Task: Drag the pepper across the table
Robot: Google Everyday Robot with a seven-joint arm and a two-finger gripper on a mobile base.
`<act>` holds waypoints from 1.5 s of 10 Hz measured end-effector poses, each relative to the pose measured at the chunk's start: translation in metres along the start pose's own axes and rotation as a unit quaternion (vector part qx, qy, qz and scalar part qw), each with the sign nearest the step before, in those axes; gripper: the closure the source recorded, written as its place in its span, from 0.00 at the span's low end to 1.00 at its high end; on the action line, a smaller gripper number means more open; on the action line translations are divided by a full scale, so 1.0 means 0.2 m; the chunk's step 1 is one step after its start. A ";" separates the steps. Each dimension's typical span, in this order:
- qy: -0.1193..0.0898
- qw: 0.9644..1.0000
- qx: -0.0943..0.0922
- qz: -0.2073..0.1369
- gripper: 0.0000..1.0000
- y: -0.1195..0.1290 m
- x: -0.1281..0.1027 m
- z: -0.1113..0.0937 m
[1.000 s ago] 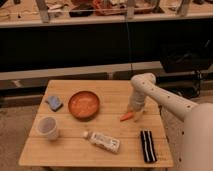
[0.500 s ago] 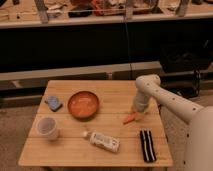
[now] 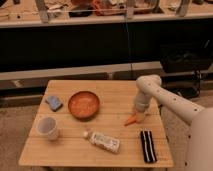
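The pepper (image 3: 130, 120) is small, slim and orange-red. It lies on the light wooden slatted table (image 3: 110, 95), right of centre. My gripper (image 3: 138, 116) points down at the pepper's right end and touches or nearly touches it. The white arm comes in from the right side of the view and hides the gripper's upper part.
A round orange-brown bowl (image 3: 83, 104) sits left of the pepper. A white cup (image 3: 47, 128) stands at the front left, a blue sponge (image 3: 54, 103) behind it. A white bottle (image 3: 103, 142) lies at the front, a black striped pack (image 3: 147, 146) at the front right.
The gripper and the pepper have moved together a little to the right and toward the table's front.
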 end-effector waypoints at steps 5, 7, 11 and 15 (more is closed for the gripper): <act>-0.001 1.000 0.002 0.021 0.78 0.07 0.10 0.00; -0.002 1.000 0.002 0.021 0.78 0.07 0.10 -0.01; 0.012 1.000 0.006 0.014 1.00 0.03 0.15 -0.03; 0.027 1.000 0.007 0.002 1.00 -0.06 0.10 -0.06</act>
